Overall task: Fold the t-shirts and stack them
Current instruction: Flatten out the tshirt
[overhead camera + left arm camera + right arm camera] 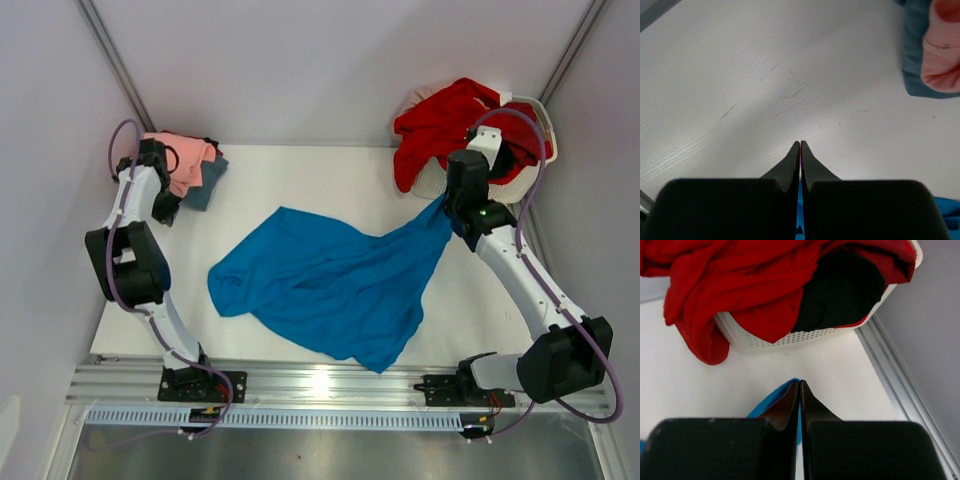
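White worktop (pixel 300 180), blue t-shirt (pixel 320 285) unfolded.
Pinched in right fingers (pixel 786 407), left fingers (pixel 789 162) closed empty; stack (pixel 185 165) begun far left, basket (pixel 770 340) unemptied.

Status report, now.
Left gripper shut, empty, beside folded stack. Right gripper shut on blue shirt corner, shirt unfolded. Basket close ahead, red shirt spilling out.

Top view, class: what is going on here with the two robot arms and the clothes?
The right gripper is shut on a corner of the bright blue t-shirt, which lies spread and crumpled across the table, not yet folded. The left gripper is shut and empty, hovering beside a folded stack: the pink t-shirt on the slate blue t-shirt. A red t-shirt and a black t-shirt sit in the white basket.
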### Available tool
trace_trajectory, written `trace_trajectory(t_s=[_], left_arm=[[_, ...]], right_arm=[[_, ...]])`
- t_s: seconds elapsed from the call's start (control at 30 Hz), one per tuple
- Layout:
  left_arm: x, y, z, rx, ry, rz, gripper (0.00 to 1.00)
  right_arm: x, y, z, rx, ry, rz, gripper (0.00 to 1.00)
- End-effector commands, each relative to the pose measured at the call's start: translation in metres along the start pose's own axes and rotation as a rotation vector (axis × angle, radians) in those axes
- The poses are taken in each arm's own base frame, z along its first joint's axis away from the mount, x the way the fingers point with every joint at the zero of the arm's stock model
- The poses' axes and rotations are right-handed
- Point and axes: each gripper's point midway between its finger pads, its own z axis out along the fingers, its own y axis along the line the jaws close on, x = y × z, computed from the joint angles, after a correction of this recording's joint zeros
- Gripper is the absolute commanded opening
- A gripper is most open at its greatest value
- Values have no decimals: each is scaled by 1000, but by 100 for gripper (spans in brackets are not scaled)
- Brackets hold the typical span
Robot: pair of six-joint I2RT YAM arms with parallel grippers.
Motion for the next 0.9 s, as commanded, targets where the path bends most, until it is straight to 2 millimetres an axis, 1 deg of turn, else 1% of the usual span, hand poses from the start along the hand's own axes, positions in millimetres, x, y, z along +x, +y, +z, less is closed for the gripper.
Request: trace_trajectory(t_s=[0.0,0.03,0.07,0.1,0.13,0.2,0.23,0.3,0.33,0.37,0.4,0.47,0.53,0.57,0.6,0.63,0.67,0.7,0.73,0.77,0.8,0.83,0.87], left_arm=[[-16,-17,-41,150,-89,-33,1],[-8,-26,-46,184,-74,-12,0],[-8,-34,-50,223,-74,6,0],[0,-41,-52,252,-53,23,1],[16,-55,-56,305,-16,72,1],[37,-76,-57,383,9,141,1],[57,-93,-64,433,24,211,1],[81,-107,-73,462,17,312,1],[103,-112,-75,452,22,370,1],[109,-113,-74,436,10,385,1],[120,-113,-70,420,33,400,2],[142,-106,-64,385,118,402,4],[155,-101,-59,357,156,406,5],[166,-91,-52,332,179,419,5],[171,-89,-53,331,180,427,6],[175,-88,-60,344,177,434,7],[183,-82,-61,338,191,438,8],[186,-83,-65,355,189,440,9],[198,-82,-70,376,211,460,11],[200,-79,-76,385,212,456,11],[205,-74,-76,378,218,459,11],[213,-69,-76,375,222,477,13],[213,-68,-82,393,206,474,13]], right_arm=[[-34,7,-10,-58,-55,76,0],[-25,13,-10,-83,-13,73,0],[-22,18,-5,-84,6,72,0],[-19,21,-4,-86,18,72,0],[-12,26,-4,-93,32,67,0],[-7,32,-5,-103,39,64,0],[-7,36,-7,-112,35,61,0],[-5,40,-9,-119,34,53,0],[-4,41,-10,-118,36,50,0],[-4,44,-11,-125,36,48,0],[-3,46,-12,-130,39,46,0],[0,51,-15,-137,43,34,0],[4,57,-17,-159,56,24,0],[7,62,-18,-180,69,20,0],[11,67,-18,-200,90,26,6],[20,72,-19,-211,130,10,12],[25,74,-19,-208,145,2,21],[31,82,-25,-222,155,-11,42],[37,82,-26,-215,161,-27,65],[38,85,-31,-227,158,-33,87],[40,94,-39,-257,150,-44,94],[40,98,-45,-277,146,-47,95],[41,99,-53,-296,138,-47,96]])
